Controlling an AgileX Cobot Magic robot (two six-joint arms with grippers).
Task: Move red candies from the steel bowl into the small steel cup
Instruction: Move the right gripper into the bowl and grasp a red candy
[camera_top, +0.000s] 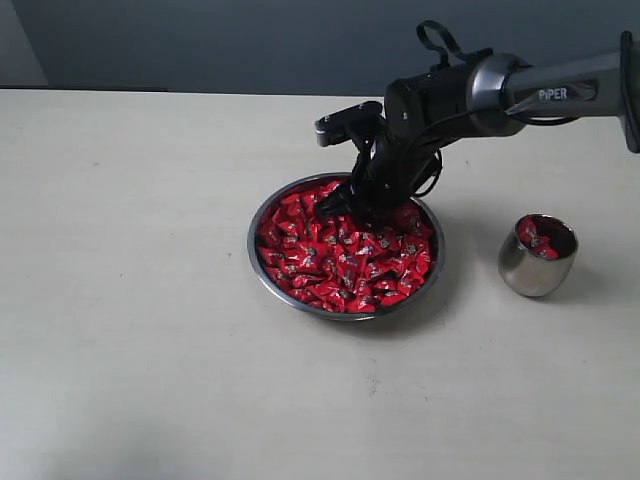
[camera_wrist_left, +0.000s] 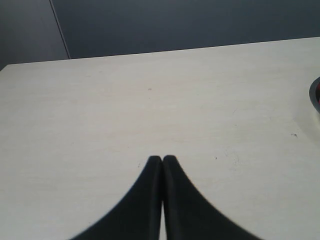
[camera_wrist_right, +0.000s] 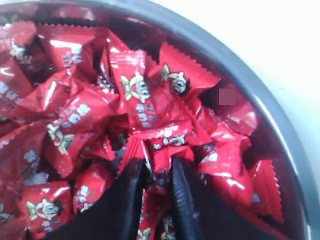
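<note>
**Exterior view.** My right pincer (camera_top: 347, 205) is down inside the steel bowl (camera_top: 253, 245), at about 12 o'clock of its heap of red candies (camera_top: 340, 265). The tips are sunk among the wrappers, so the grip cannot be read from here. The small steel cup (camera_top: 530, 275) stands upright on the table (camera_top: 130, 300) at 3 o'clock of the bowl, apart from it, with a few red sweets showing inside. My left pincer is out of this view.

**Left wrist view.** My left pincer (camera_wrist_left: 162, 161) hangs over bare table with its fingers pressed together and nothing between them. It is idle.

**Right wrist view.** The two dark fingers (camera_wrist_right: 134, 182) of my right pincer stand close, and the narrow gap between them is filled by a red wrapper. I judge them clamped on one candy, with neighbouring wrappers touching it on all sides. The bowl's wall curves just beyond.

**Finding.** The step in hand is the pick in the bowl — the carry has not begun. The next move calls for the fingers to open briefly in the bowl, then close again among the candies. On the later carry, the pincer should be centred over the cup's small mouth before the fingers part. A neighbouring wrapper may cling and drop short of the cup.
</note>
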